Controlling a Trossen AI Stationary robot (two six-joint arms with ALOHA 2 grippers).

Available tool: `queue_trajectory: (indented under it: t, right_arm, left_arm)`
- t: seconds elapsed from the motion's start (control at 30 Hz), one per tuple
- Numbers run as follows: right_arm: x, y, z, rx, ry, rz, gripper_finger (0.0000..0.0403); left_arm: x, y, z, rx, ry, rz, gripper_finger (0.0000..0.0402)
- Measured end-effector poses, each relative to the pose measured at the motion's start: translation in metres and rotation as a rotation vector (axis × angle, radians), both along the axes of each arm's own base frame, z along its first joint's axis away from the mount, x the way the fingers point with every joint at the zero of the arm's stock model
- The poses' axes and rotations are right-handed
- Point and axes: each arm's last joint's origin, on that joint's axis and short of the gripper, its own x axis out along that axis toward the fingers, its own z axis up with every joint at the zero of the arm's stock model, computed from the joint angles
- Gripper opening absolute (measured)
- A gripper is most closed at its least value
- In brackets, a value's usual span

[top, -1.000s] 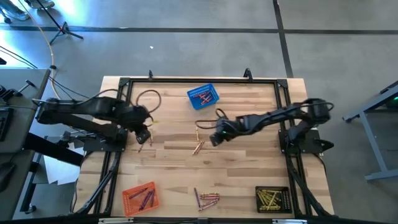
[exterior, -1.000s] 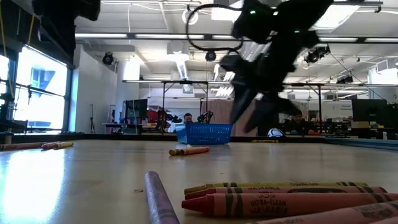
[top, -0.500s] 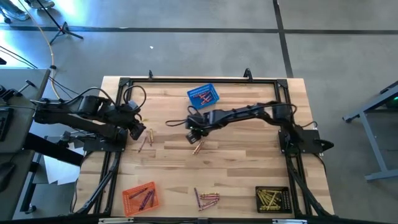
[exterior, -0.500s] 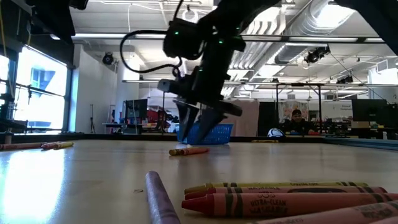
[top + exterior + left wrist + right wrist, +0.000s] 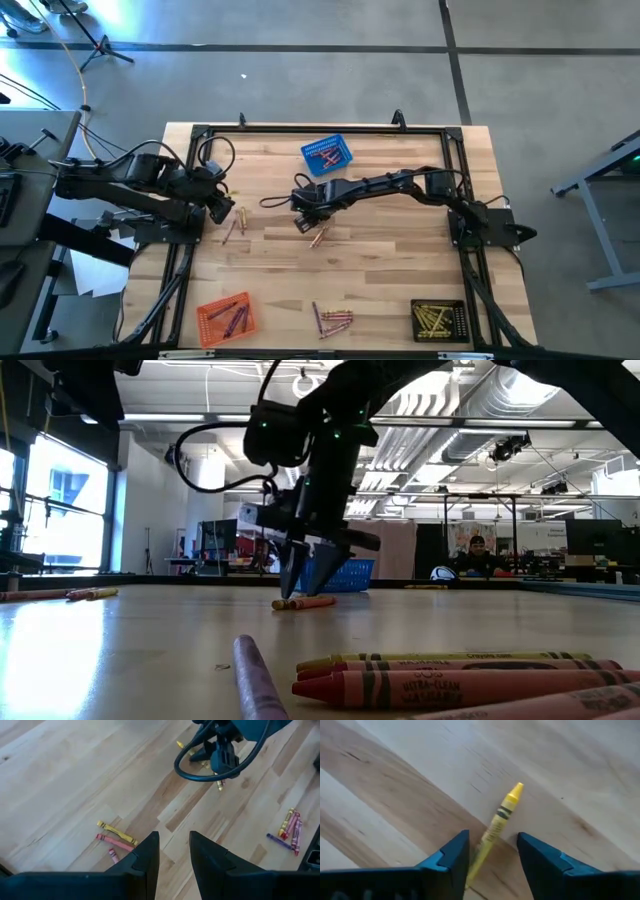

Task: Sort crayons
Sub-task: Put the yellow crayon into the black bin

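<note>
The right gripper (image 5: pixel 303 222), fingers spread and empty, reaches low over mid-table, straddling a thin yellow wax crayon (image 5: pixel 498 820) lying flat on the pale wooden table (image 5: pixel 400 270). The left gripper (image 5: pixel 235 213) hovers near the left edge, fingers parted, above three loose crayons (image 5: pixel 115 837).

Pale planked wood surface (image 5: pixel 390 260) with visible grain and soft sheen, paper-wrapped waxy yellow crayon (image 5: pixel 501 818), matt dark plastic fingers (image 5: pixel 451 857) of right claw (image 5: pixel 492 851), blue plastic mesh basket (image 5: pixel 327 156), smooth grey concrete floor (image 5: pixel 300 70)
</note>
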Motion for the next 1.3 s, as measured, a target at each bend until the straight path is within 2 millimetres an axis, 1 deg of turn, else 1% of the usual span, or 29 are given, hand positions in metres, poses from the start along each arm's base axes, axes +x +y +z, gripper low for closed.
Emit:
queue_trajectory:
  t: [0.1,0.27,0.33,0.47,0.5,0.57,0.63,0.7,0.8,0.83,0.9,1.0,1.07,1.13,1.2,1.3]
  right_arm:
    - [0.000,0.000,0.000,-0.004,0.006,-0.002,0.0120]
    - [-0.001,0.000,0.000,0.014,0.009,0.011,0.0024]
    - [-0.001,-0.002,0.001,0.015,0.006,0.028,0.0012]
    - [-0.002,-0.007,0.009,0.042,-0.028,0.038,0.0020]
    - [-0.003,-0.009,0.014,0.034,-0.039,0.046,0.0016]
    - [-0.002,-0.013,0.032,0.017,-0.104,0.070,0.0008]
    - [-0.006,-0.014,0.056,-0.004,-0.154,0.123,0.0008]
    - [-0.015,-0.013,0.078,-0.011,-0.169,0.212,0.0011]
    - [-0.039,-0.005,0.117,-0.009,-0.155,0.393,0.0008]
    - [-0.051,0.000,0.132,0.000,-0.140,0.452,0.0006]
    - [-0.077,0.009,0.155,0.029,-0.086,0.547,0.0005]
    - [-0.116,0.024,0.185,0.064,-0.002,0.627,0.0007]
    - [-0.137,0.035,0.204,0.032,0.004,0.646,0.0009]
    - [-0.153,0.049,0.219,-0.008,-0.012,0.628,0.0010]
    - [-0.165,0.066,0.229,-0.015,-0.041,0.613,0.0010]
    - [-0.188,0.092,0.235,-0.011,0.019,0.593,0.0010]
  left_arm:
    - [0.000,0.000,0.000,0.007,0.000,0.003,0.0094]
    - [0.000,0.001,0.000,0.026,0.000,0.006,0.0094]
    - [0.000,0.001,0.000,0.034,-0.001,0.011,0.0094]
    - [0.000,0.002,0.000,0.049,-0.003,0.022,0.0094]
    - [0.000,0.002,0.000,0.053,-0.003,0.024,0.0094]
    - [0.000,0.002,0.000,0.060,-0.006,0.038,0.0094]
    - [0.000,0.002,0.000,0.056,-0.010,0.063,0.0094]
    - [0.001,0.002,0.000,0.044,-0.014,0.083,0.0094]
    - [0.002,0.002,0.000,0.025,-0.018,0.112,0.0094]
    - [0.002,0.002,0.000,0.019,-0.019,0.121,0.0094]
    - [0.004,0.002,-0.001,0.008,-0.019,0.138,0.0094]
    - [0.008,0.002,-0.002,0.006,-0.019,0.163,0.0094]
    - [0.013,0.002,-0.003,0.014,-0.020,0.181,0.0094]
    - [0.018,0.002,-0.005,0.030,-0.012,0.192,0.0094]
    - [0.024,0.001,-0.007,0.040,0.004,0.196,0.0094]
    - [0.035,0.001,-0.010,0.057,0.008,0.205,0.0094]
